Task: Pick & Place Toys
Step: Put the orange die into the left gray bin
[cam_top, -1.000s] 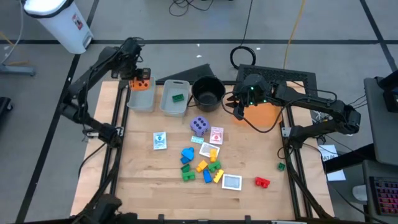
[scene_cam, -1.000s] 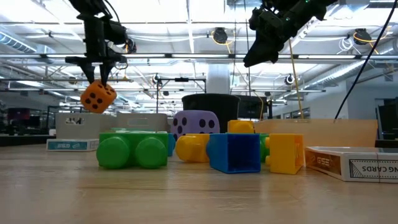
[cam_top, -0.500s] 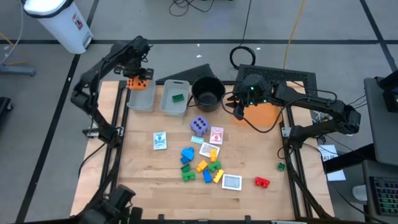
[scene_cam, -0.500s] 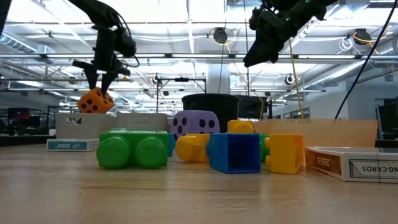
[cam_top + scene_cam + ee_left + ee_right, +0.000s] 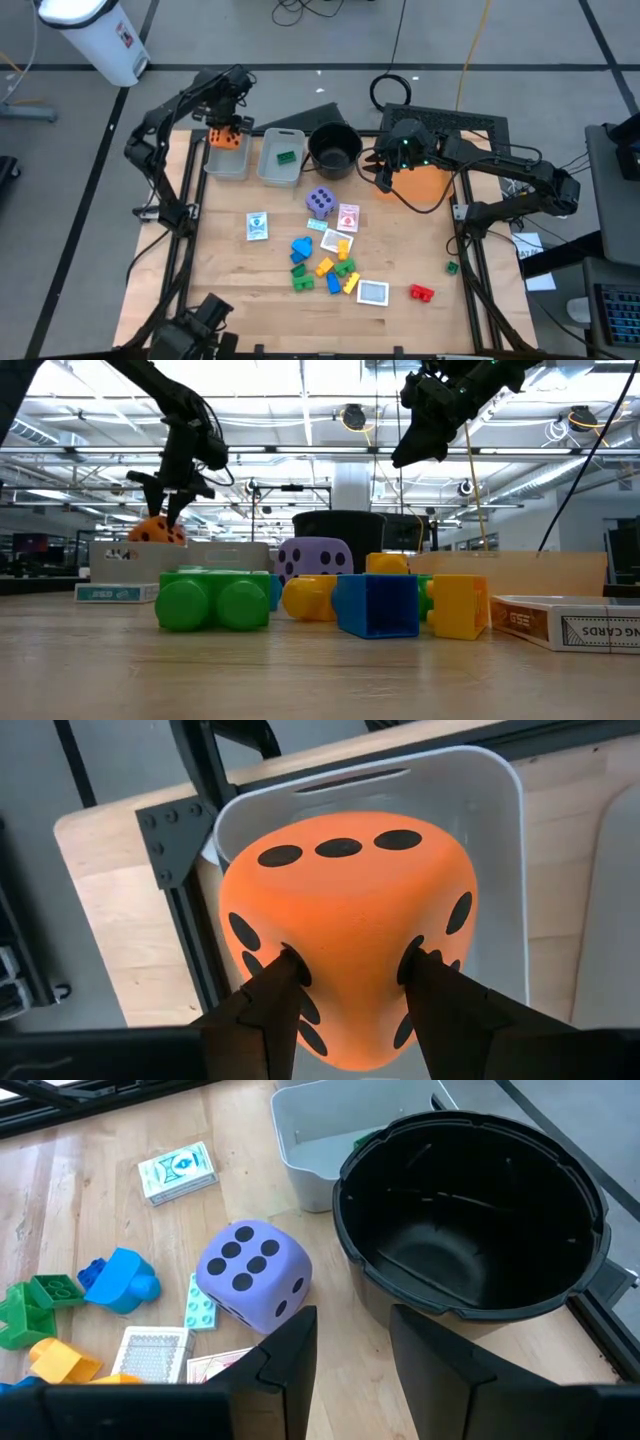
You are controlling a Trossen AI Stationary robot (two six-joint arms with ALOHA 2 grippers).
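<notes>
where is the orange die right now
In the high view it's at the table's far left: the orange die, pinched by the left gripper, hangs over the leftmost grey plastic bin.

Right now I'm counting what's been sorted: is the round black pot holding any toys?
No, the right wrist view looks into the black pot and shows only its bare dark floor.

Purple die (image 5: 250, 1274) beside black pot (image 5: 474, 1210), grey bin (image 5: 340, 1130) behind, blocks (image 5: 70, 1315) nearby

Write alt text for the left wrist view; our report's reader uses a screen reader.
The left gripper is shut on an orange die with black pips, held above a grey bin at the wooden table's edge.
</notes>
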